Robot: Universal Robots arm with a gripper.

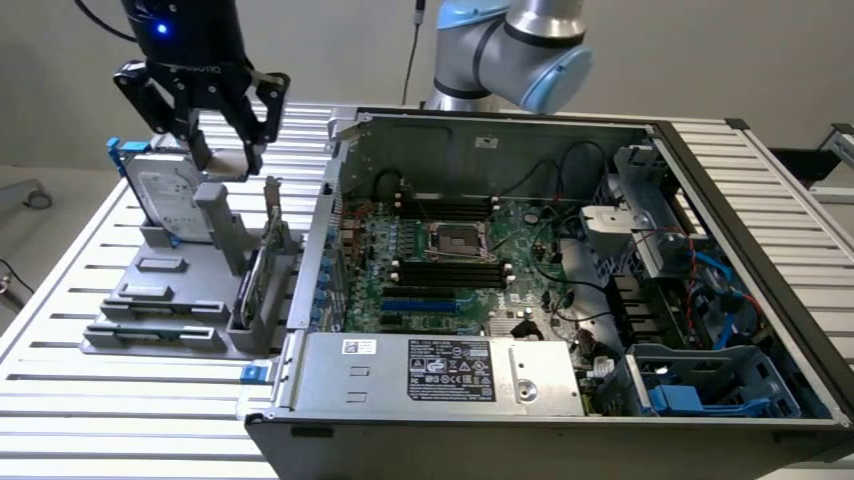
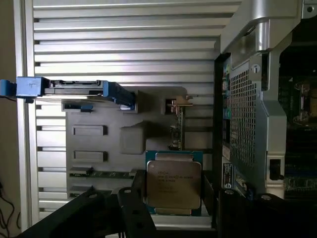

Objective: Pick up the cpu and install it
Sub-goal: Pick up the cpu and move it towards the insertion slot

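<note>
Gripper (image 1: 224, 148) fingers are clamped on the cpu (image 2: 173, 182), one dark finger against each of two opposite edges. The chip's silver-grey top faces the wrist camera, and it is held clear above the grey parts holder (image 1: 160, 300) on the slatted table (image 1: 80, 400). Just below the gripper, the hard drive (image 1: 167, 195) stands upright in that holder; farther off, to the exterior view's right, the open computer case (image 1: 494, 135) shows the silver-grey motherboard socket (image 1: 454, 240), with the arm (image 1: 521, 40) behind.

Slatted table (image 1: 134, 405); holder (image 1: 160, 300); computer case (image 1: 507, 125)
</note>
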